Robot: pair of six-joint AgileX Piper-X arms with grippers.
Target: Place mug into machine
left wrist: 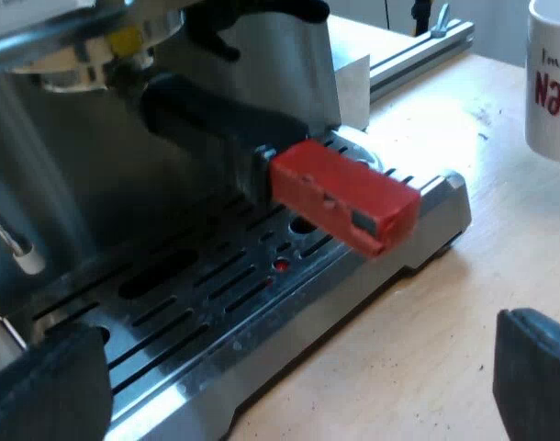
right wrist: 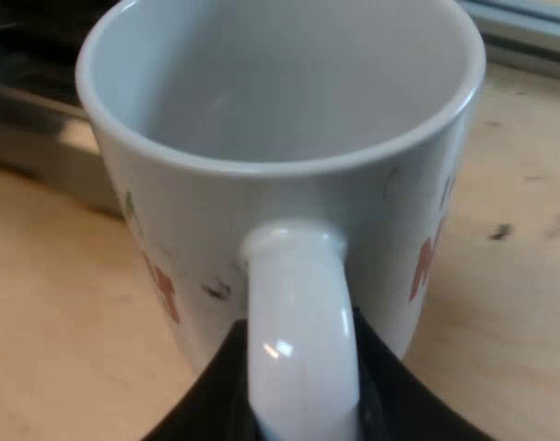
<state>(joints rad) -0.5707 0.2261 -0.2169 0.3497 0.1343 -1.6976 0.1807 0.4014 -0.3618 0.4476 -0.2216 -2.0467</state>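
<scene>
A white mug (right wrist: 289,211) with red lettering is empty, and my right gripper (right wrist: 303,409) is shut on its handle (right wrist: 298,322), one black finger on each side. The mug (left wrist: 551,83) is also seen over the wooden table beyond the espresso machine's drip tray (left wrist: 216,294); whether it rests on the table I cannot tell. The metal holder is locked into the machine's front, its dark handle ending in a red block (left wrist: 344,193) above the slotted tray. My left gripper (left wrist: 289,386) is open, its fingers wide apart at the tray's edge with nothing between them.
The wooden table (left wrist: 464,303) runs along the machine's base. An aluminium rail (left wrist: 418,50) lies on the table behind the machine. The machine's metal base (right wrist: 41,129) stands just beyond the mug.
</scene>
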